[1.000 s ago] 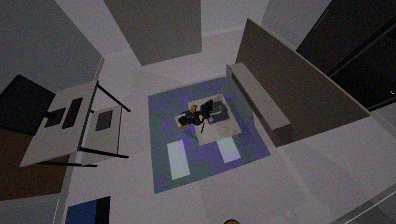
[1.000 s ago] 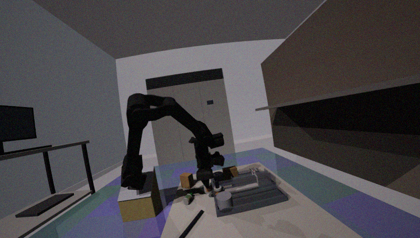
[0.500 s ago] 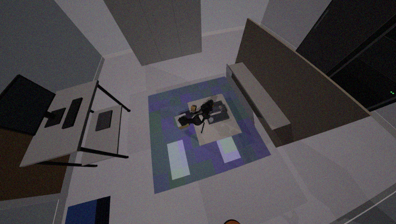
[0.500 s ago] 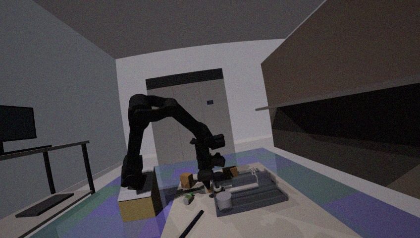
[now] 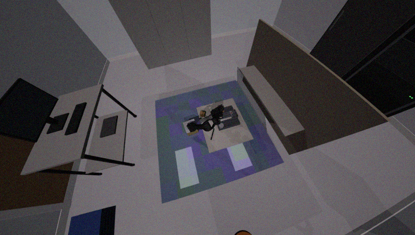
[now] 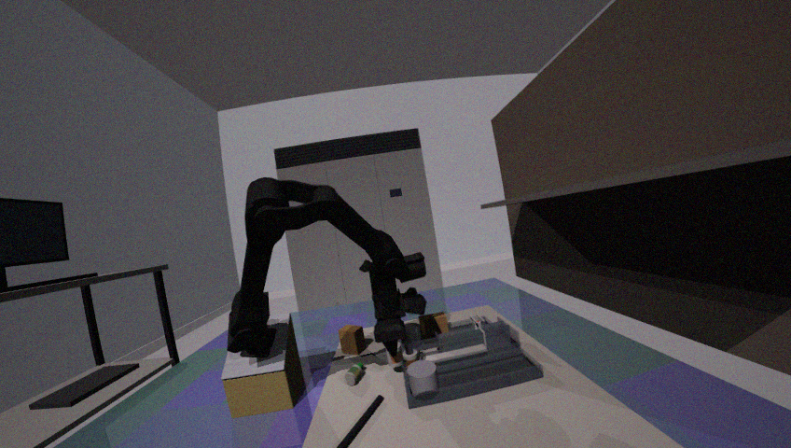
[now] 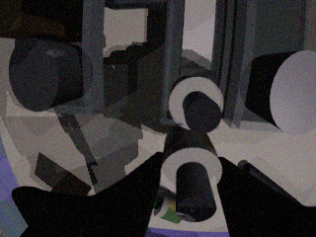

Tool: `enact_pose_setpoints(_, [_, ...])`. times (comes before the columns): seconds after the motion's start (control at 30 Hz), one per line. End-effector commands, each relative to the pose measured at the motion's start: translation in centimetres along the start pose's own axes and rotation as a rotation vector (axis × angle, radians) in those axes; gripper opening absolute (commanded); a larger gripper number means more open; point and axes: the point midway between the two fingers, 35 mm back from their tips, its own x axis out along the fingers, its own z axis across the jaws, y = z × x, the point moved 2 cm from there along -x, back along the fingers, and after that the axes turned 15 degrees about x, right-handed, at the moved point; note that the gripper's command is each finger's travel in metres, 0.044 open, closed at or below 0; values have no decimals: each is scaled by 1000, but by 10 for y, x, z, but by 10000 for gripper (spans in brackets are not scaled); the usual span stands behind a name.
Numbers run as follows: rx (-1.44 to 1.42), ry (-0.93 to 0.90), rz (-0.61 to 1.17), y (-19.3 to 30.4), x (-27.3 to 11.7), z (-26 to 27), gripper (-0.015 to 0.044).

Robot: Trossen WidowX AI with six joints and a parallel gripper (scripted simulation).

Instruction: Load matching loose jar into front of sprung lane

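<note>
Wrist view: the black gripper [image 6: 393,355] [image 7: 189,160] holds a dark-capped jar with a pale shoulder ring [image 7: 192,168] between its fingers. Just ahead, a similar dark-capped jar [image 6: 409,352] [image 7: 197,104] stands at the front of the grey lane tray [image 6: 471,372] [image 5: 230,125]. A green-and-white jar [image 6: 353,373] [image 7: 171,213] lies on the tabletop [image 6: 488,416] [image 5: 224,142].

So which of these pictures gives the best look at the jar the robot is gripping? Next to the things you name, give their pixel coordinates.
The wrist view: the held jar [image 6: 394,359] [image 7: 192,170] sits large between the fingers, its pale ring and dark cap clear. The exterior view shows only a small piece of it below the gripper [image 6: 393,350] [image 7: 190,197]. In the top view I can't make it out.
</note>
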Motion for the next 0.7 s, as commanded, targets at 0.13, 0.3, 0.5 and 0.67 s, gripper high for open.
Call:
enact_pose_setpoints(0.13, [2,-2,-10,-7,-1,2,0])
enact_pose_setpoints(0.3, [2,-2,-10,-10,-1,2,0])
enact_pose_setpoints(0.5, [2,-2,-10,-12,-1,3,0])
enact_pose_setpoints(0.67, [3,-2,-10,-15,-1,3,0])
